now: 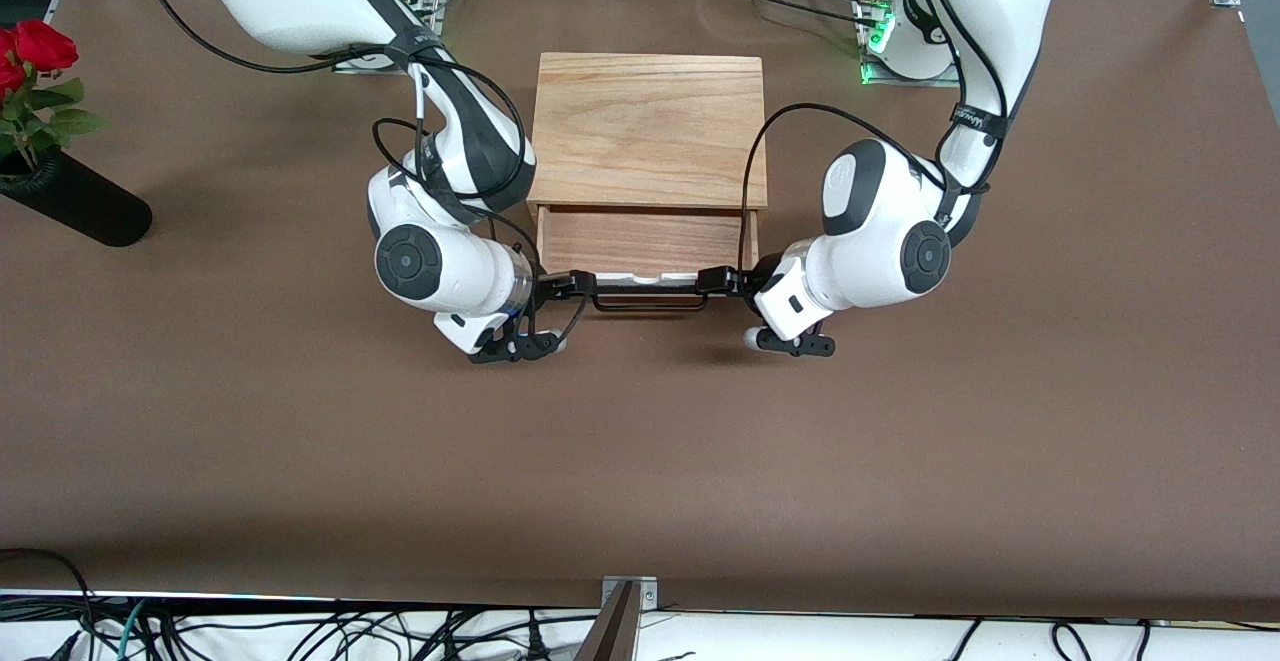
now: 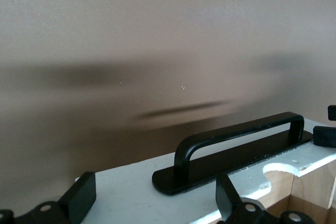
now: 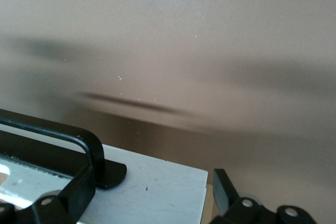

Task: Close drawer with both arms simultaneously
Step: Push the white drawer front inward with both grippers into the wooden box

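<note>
The light oak-grain box (image 1: 648, 129) stands mid-table with its drawer (image 1: 645, 241) pulled out toward the front camera. The drawer's white front panel (image 1: 645, 280) carries a black bar handle (image 1: 648, 303). My left gripper (image 1: 725, 281) is at the panel's end toward the left arm. It is open in the left wrist view (image 2: 155, 203), its fingers (image 2: 79, 198) either side of the panel (image 2: 126, 187) beside the handle (image 2: 241, 140). My right gripper (image 1: 572, 286) is at the other end, also open (image 3: 149, 198), with the panel (image 3: 157, 187) between its fingers (image 3: 73, 198).
A black vase (image 1: 75, 203) with red roses (image 1: 35, 46) lies at the right arm's end of the table. A metal bracket (image 1: 622, 621) sticks up at the table edge nearest the front camera. Brown table surface (image 1: 640, 461) spreads in front of the drawer.
</note>
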`<action>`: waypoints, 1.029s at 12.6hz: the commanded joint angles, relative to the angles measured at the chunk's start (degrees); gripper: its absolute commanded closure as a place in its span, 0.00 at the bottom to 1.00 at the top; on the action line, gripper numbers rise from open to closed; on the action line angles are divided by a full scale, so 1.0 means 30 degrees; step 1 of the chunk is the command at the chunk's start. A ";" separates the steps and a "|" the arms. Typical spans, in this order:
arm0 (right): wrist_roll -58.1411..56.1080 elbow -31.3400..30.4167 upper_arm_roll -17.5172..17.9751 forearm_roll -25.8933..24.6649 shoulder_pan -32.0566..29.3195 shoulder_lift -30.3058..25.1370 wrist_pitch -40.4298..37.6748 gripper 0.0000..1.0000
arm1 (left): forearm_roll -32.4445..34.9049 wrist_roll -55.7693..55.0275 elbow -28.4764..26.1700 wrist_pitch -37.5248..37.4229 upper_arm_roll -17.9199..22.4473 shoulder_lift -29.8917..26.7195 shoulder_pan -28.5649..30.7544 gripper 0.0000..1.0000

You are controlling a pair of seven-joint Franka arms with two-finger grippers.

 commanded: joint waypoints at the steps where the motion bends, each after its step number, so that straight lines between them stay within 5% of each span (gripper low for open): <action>1: 0.0253 0.0317 0.0141 0.0327 -0.0020 0.0067 -0.0657 0.00 | -0.0516 -0.0225 -0.0801 -0.0144 -0.0316 -0.0174 -0.0115 0.00; 13: 0.0253 0.0317 0.0141 0.0357 0.0654 0.0097 -0.3964 0.00 | -0.0253 -0.0079 -0.3263 -0.2690 -0.0610 -0.1783 0.0206 0.00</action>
